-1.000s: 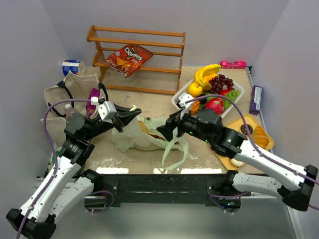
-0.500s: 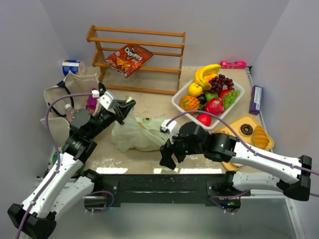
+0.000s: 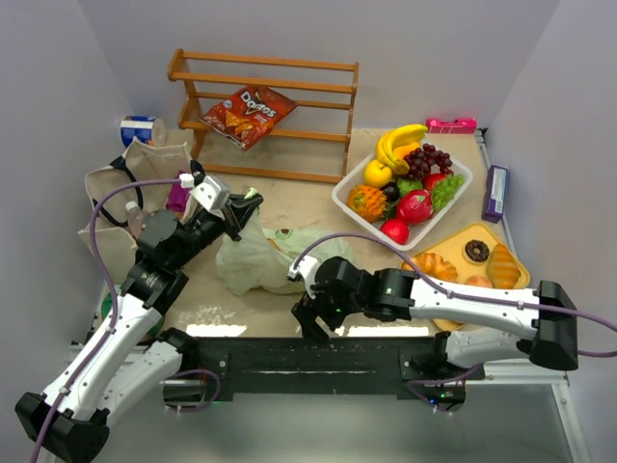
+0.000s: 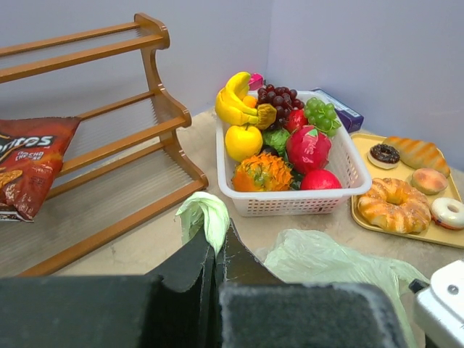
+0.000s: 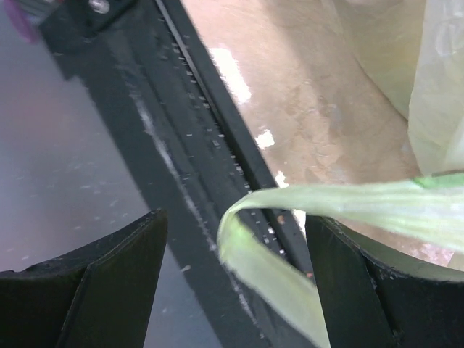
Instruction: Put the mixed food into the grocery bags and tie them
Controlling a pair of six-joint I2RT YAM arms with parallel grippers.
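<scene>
Plastic bag (image 3: 253,262) mid-table; tote (image 3: 104,188) left; basket (image 3: 340,197) right; rack (image 3: 275,98) behind.

One green bag (image 3: 253,262), one tote (image 3: 108,188) (beige), one basket (image 4: 290,204).

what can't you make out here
Top view: what the green bag holds; its crumpled plastic hides it.
Top view: most of the tote's inside; the left arm and its walls cover it.
Right wrist view: whether the open right gripper touches the bag handle between its fingers; it runs off the right edge.
Left wrist view: how much of the other handle the shut left gripper grips; fingers hide it.
</scene>
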